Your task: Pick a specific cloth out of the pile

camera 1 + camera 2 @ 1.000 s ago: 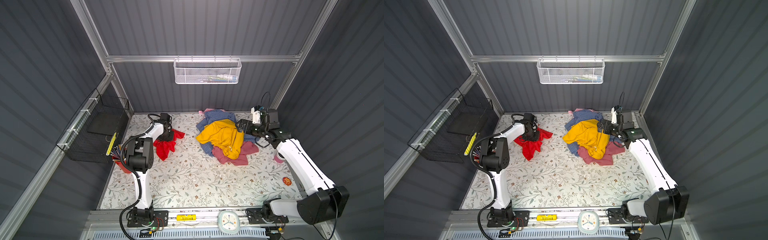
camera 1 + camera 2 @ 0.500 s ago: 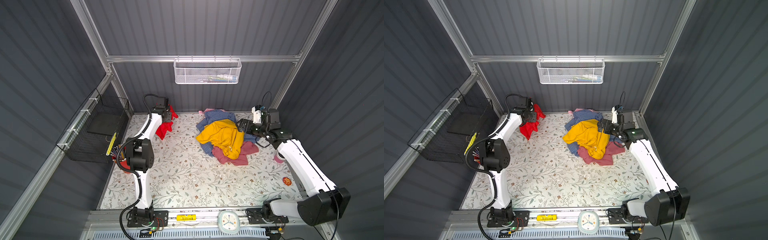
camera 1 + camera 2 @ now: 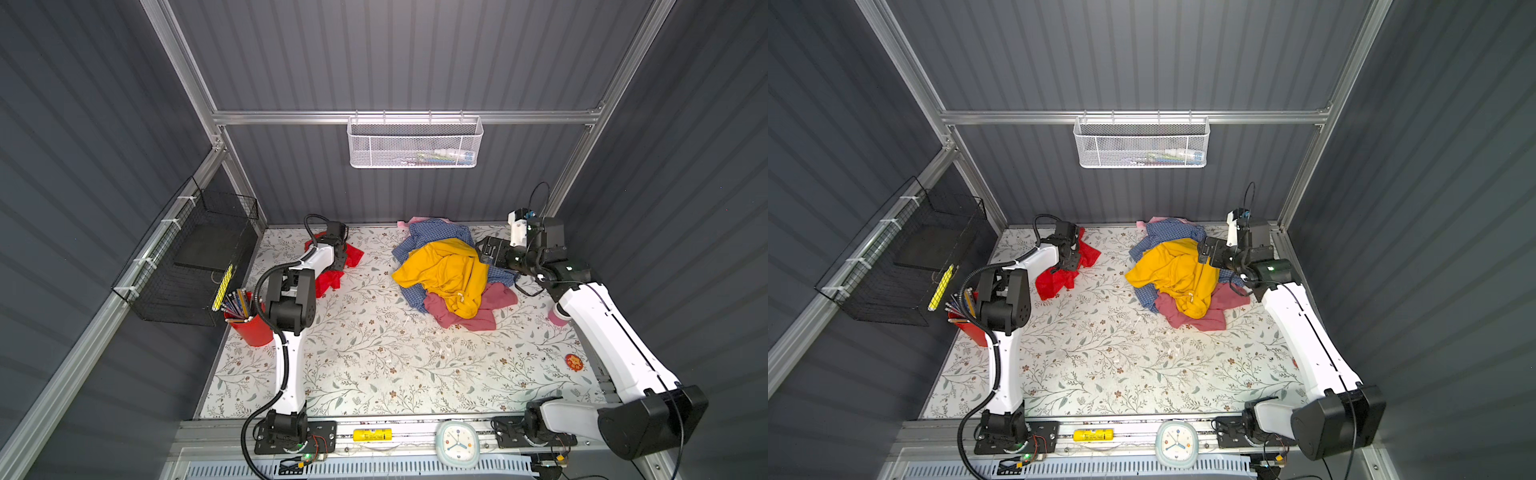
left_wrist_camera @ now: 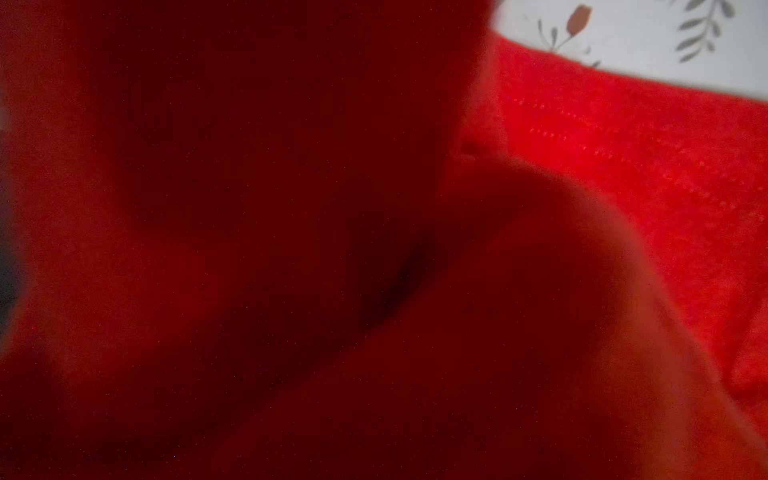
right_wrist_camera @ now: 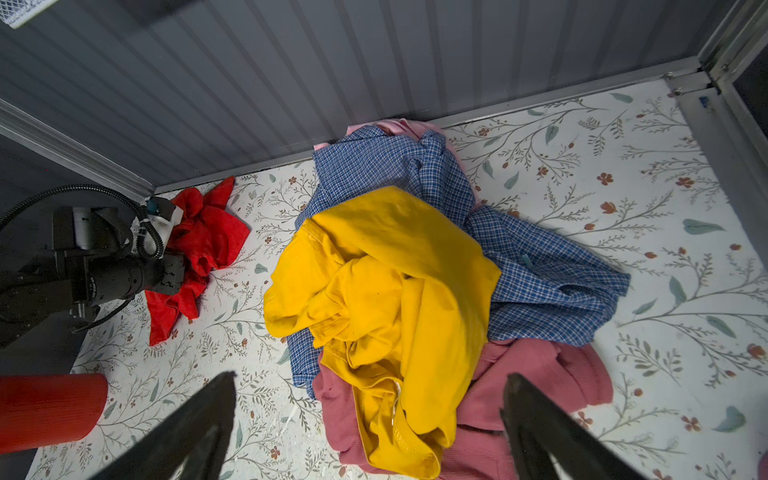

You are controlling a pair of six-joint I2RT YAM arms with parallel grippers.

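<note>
**Item 1, the cloth** [image 3: 329,279]: bright red, plain and crumpled. It is lying on the floral tabletop [image 3: 374,365], left of centre in both top views and near the back wall, well apart from the pile. In the left wrist view the cloth [image 4: 623,174] is filling almost the whole frame, with a stitched hem showing at upper right.

**Item 2, left gripper** [image 3: 1072,262]: it is pinching a bunched fold of the cloth, its jaws nearly together and buried in red fabric. It is also showing at the left of the right wrist view [image 5: 173,271].

**Item 3, the pile** [image 3: 449,270]: it is sitting right of centre. A mustard-yellow garment [image 5: 386,270] is lying on top, a blue checked shirt [image 5: 540,274] is spreading beneath and behind it, and a dusty pink garment [image 5: 552,374] is lying along the lower edge.

**Item 4, right gripper** [image 3: 487,252]: it is hovering just beside the pile's right edge with its jaws standing wide apart, holding nothing. Its dark fingers [image 5: 199,428] are framing the pile's lower part.

**Item 5, red pencil cup** [image 3: 251,328]: it is standing at the tabletop's left edge.
</note>
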